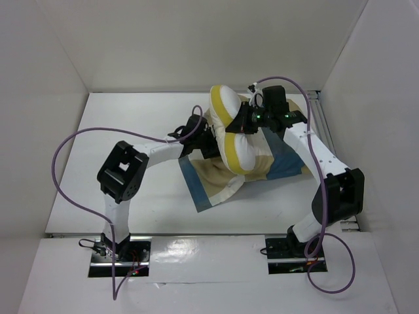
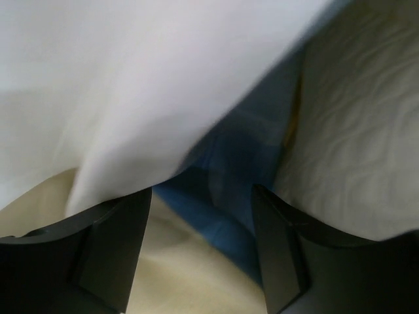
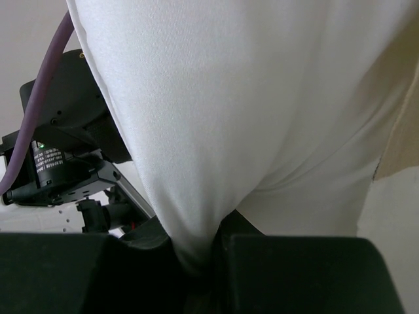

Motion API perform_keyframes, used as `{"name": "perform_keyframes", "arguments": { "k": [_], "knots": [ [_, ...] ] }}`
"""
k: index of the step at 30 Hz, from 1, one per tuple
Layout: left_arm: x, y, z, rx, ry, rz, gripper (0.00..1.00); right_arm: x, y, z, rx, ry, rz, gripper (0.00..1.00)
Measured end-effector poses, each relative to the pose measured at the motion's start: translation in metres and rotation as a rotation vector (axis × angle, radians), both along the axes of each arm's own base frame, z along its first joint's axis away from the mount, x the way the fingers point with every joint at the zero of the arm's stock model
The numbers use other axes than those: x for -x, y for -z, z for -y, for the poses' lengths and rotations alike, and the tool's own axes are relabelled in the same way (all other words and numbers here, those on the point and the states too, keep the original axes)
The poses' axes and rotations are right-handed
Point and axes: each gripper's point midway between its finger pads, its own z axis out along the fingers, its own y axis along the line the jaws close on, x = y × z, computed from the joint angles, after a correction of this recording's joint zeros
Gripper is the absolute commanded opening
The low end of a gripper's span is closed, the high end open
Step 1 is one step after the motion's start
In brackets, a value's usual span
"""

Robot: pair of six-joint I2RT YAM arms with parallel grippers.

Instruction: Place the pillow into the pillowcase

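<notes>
1. While the right gripper [image 3: 208, 252] pinches a fold of the pillow [image 1: 230, 131], the pillow sits bunched over the pillowcase [image 1: 208, 190] — long axis far to near.
2. The left gripper [image 2: 203, 209], jaws spread and empty, lies just left of the pillow — nearer the pillowcase.

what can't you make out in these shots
- Top view: the pillow and both arms cover the pillowcase opening, so whether any corner is inside is hidden.
- Left wrist view: blurred white cloth fills the upper frame above the open left gripper; whether it is pillow or lining is unclear.
- Right wrist view: the pillow, pinched in the right gripper, blocks almost everything beyond it.
</notes>
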Motion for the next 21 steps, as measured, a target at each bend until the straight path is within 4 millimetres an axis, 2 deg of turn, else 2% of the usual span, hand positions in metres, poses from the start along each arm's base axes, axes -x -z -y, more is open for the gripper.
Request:
{"name": "perform_keyframes", "arguments": {
  "k": [1,6,11,12,16,20,21],
  "knots": [
    [-0.002,-0.001,0.003,-0.004,0.001,0.003,0.81,0.000,0.000,0.000,-0.001,-0.001,0.001,0.00],
    [-0.010,0.010,0.004,-0.049,-0.030,0.000,0.82,0.001,0.000,-0.004,0.001,-0.007,0.006,0.00],
    [-0.033,0.021,0.004,-0.129,-0.075,0.027,0.83,0.001,-0.002,-0.006,0.002,-0.011,0.011,0.00],
    [-0.036,0.023,0.004,-0.142,-0.085,0.029,0.81,0.001,-0.002,-0.006,0.002,-0.010,0.012,0.00],
    [-0.052,0.026,0.002,-0.202,-0.122,0.039,0.59,0.000,-0.002,-0.006,0.002,-0.005,0.011,0.00],
    [-0.064,0.027,0.002,-0.233,-0.152,0.044,0.53,-0.003,-0.003,-0.005,0.005,0.006,0.020,0.00],
    [-0.065,0.028,0.001,-0.239,-0.156,0.041,0.46,-0.003,-0.003,-0.005,0.005,0.008,0.019,0.00]
  ]
}}
